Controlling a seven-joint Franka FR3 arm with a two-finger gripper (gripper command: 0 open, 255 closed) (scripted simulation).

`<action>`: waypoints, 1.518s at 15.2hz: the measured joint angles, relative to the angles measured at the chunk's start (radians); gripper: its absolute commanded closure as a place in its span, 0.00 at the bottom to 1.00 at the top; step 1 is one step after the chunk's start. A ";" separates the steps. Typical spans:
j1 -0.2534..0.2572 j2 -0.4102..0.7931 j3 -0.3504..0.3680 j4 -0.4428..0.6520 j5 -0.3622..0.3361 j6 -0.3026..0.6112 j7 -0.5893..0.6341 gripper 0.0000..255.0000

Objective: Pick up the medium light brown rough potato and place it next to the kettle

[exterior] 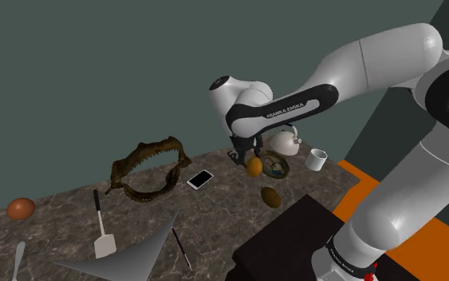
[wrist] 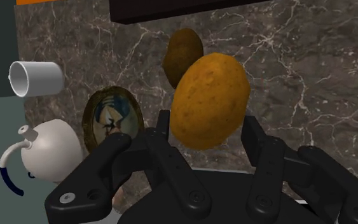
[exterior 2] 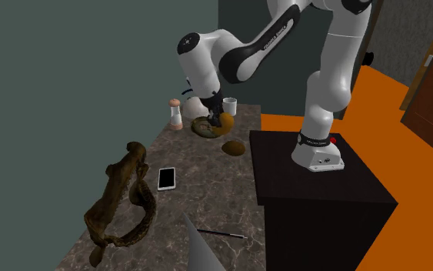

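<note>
The white arm (exterior: 358, 68) arched up and to the shoulder view's left, its wrist bent downward and the black gripper (exterior: 252, 160) clamped on either side of the potato (exterior: 254, 168).

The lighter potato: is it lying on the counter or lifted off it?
Lifted. The gripper clasps the potato, which hangs above the counter near the kettle.

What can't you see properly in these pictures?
Kettle: shoulder view, partly behind the arm; wrist view, gripper covers its bottom.
Dark potato: wrist view, the held potato hides part.
Spoon: shoulder view, cut off by the bottom edge.
</note>
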 measured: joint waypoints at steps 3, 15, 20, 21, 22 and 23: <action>-0.040 -0.032 -0.045 -0.036 -0.027 0.033 -0.070 1.00; -0.198 -0.056 -0.221 -0.095 -0.164 0.176 -0.305 1.00; -0.267 -0.035 -0.297 -0.072 -0.220 0.228 -0.409 1.00; -0.280 -0.020 -0.310 -0.058 -0.231 0.239 -0.426 1.00; -0.291 -0.008 -0.322 -0.043 -0.239 0.246 -0.443 1.00; -0.303 0.002 -0.334 -0.037 -0.249 0.258 -0.458 1.00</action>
